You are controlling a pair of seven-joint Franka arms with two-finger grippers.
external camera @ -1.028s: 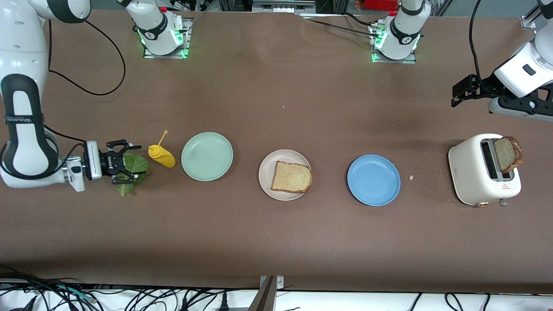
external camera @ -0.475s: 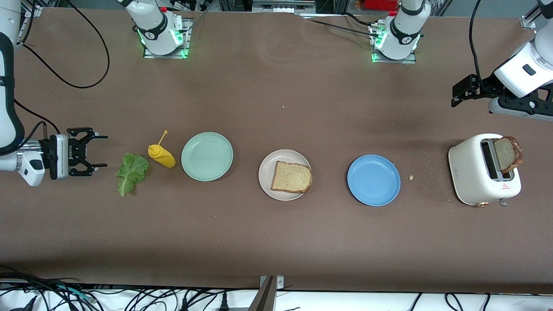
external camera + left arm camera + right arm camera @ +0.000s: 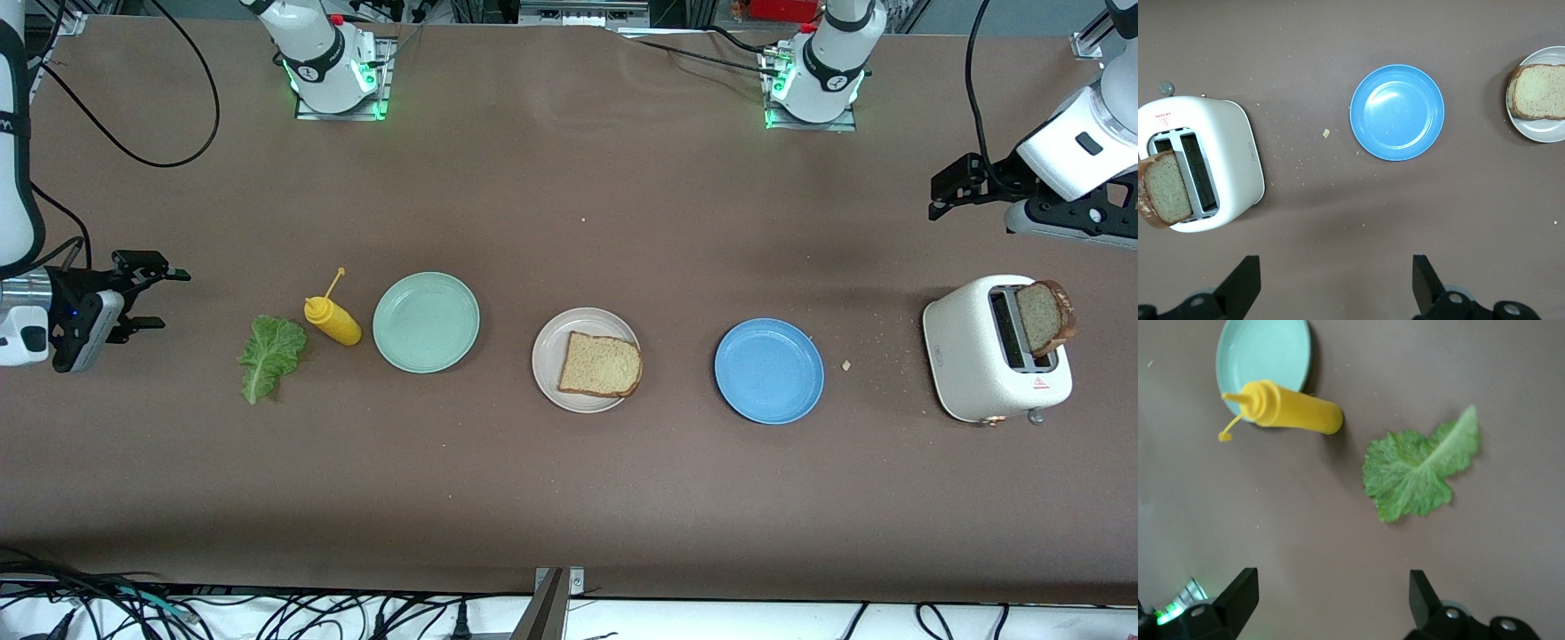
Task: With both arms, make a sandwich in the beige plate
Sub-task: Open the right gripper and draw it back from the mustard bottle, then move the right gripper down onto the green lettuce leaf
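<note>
We saw the beige plate [image 3: 553, 338] in the middle of the brown table [image 3: 569, 498], between a mint-green plate [image 3: 426, 321] and a blue plate [image 3: 769, 371]. One toast slice [image 3: 600, 364] lay on the beige plate, reaching over its rim toward the blue plate. A second toast slice [image 3: 1045, 316] stood in a slot of the white toaster [image 3: 973, 356] at the left arm's end; the toaster carried a small red warning triangle with tiny red writing that we could not read. The lettuce leaf [image 3: 267, 356] lay flat on the table just beside a yellow squeeze bottle [image 3: 333, 322]. The right pincer [image 3: 156, 298] was over the table near the lettuce leaf, its fingers wide apart and empty. The left pincer [image 3: 1337, 283] waited above the table near the toaster, also spread open and holding nothing.
</note>
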